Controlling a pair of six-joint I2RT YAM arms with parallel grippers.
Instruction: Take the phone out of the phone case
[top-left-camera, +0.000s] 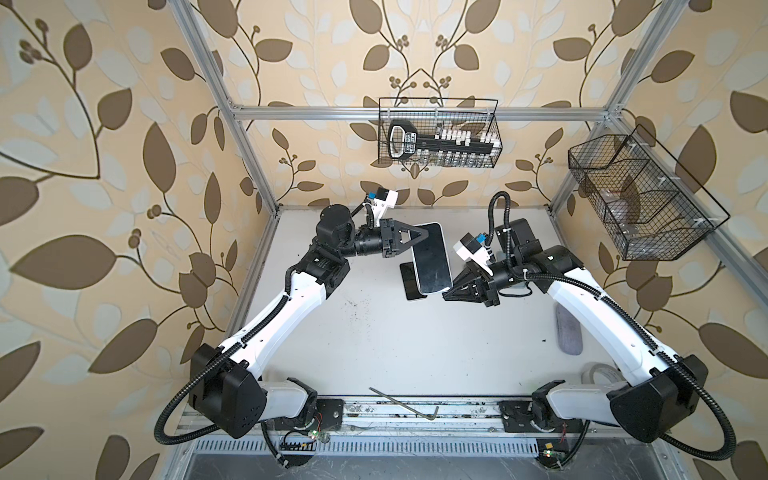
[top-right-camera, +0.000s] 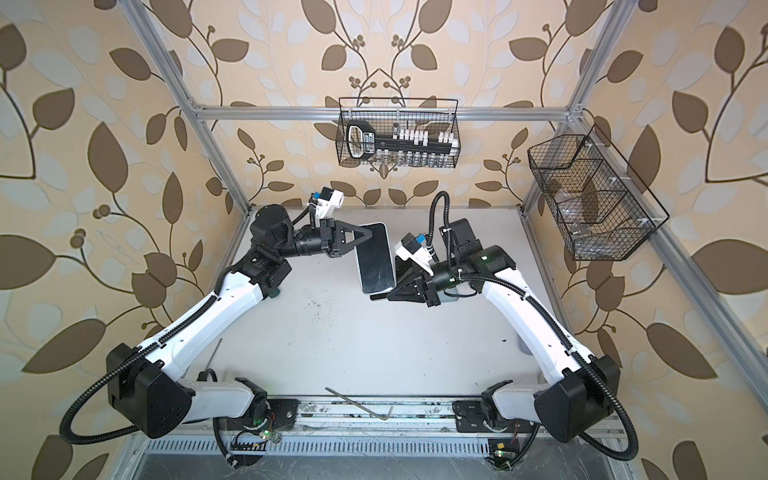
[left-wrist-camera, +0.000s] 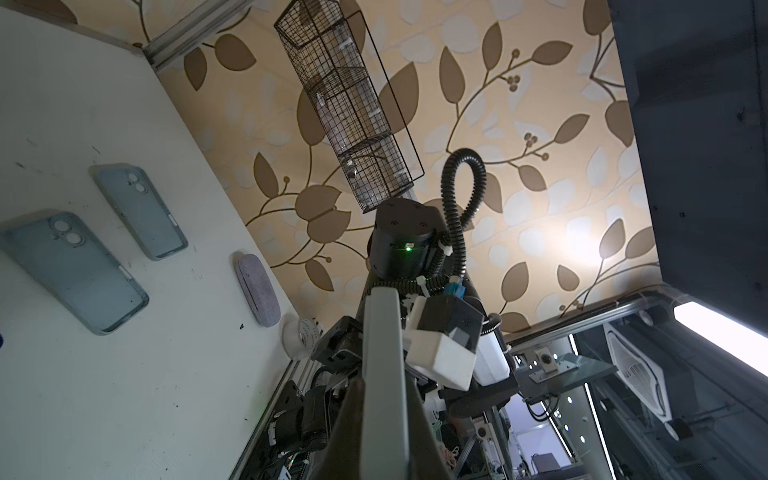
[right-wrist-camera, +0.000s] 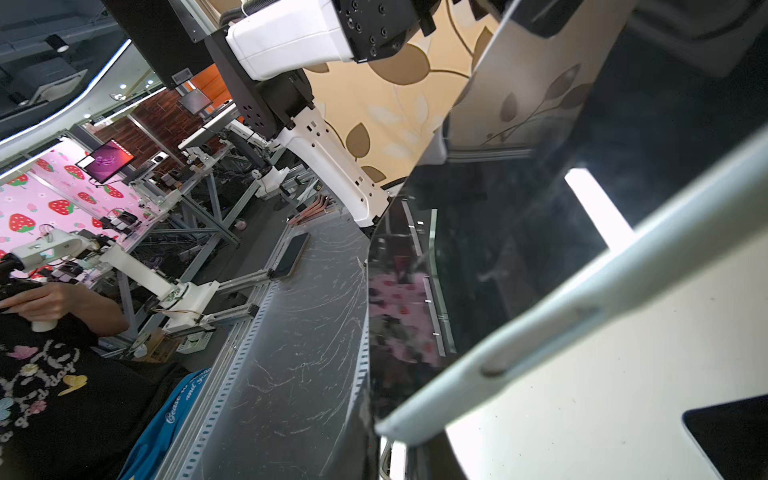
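Since both arms meet over the middle of the white surface (top-left-camera: 374, 340), the whole job hangs in the air, forward of the wire basket (top-left-camera: 438, 133) on the back rail. Left arm (top-left-camera: 286, 303) and right arm (top-left-camera: 582, 299) reach in from opposite sides. Between them is the phone (top-left-camera: 432, 257), dark glass up and tilted, with its pale phone case (right-wrist-camera: 582, 320) around it; separation is judged not yet achieved. Left pincer (top-left-camera: 417, 239) is clenched on the long edge, toward the end nearer the basket. Right pincer (top-left-camera: 449, 292) is clenched at the corner farthest from the basket; whether it bites the rim alone or the handset too cannot be made out.

Risks noted. Both grips sit on narrow edges, so a peel at that far corner may twist the handset out of the left hold. A fall would land on the dark slab (top-left-camera: 409, 286) lying on the surface beneath. If the right pincer has glass and rim together, pulling will only drag the whole unit. A soft rim may also slip free and snap back.

Lesser items: beside the phone, one empty case and a second empty case; farther from the basket than the phone, a grey pouch (top-left-camera: 568, 330) and a bent hex key (top-left-camera: 403, 401). None obstructs.
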